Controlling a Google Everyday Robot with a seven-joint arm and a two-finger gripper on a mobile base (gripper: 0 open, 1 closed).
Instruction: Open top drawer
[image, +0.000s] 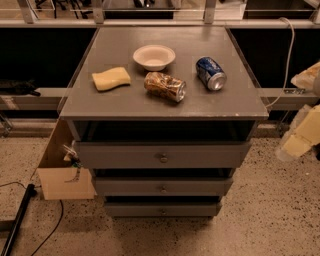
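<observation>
Grey top drawer (120, 155), directly under the worktop (125, 106), stands pulled out ahead of the two drawers below it, with its round knob (163, 158) at centre. We see the pincer (294, 145) well right of this drawer and apart from it; it is wide open. Above the drawer lie a white bowl (154, 56), a yellow sponge (111, 78) and a blue can (210, 73)

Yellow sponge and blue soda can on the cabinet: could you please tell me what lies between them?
A crumpled brown can, in the camera view; the pincer hangs at the right edge.
</observation>
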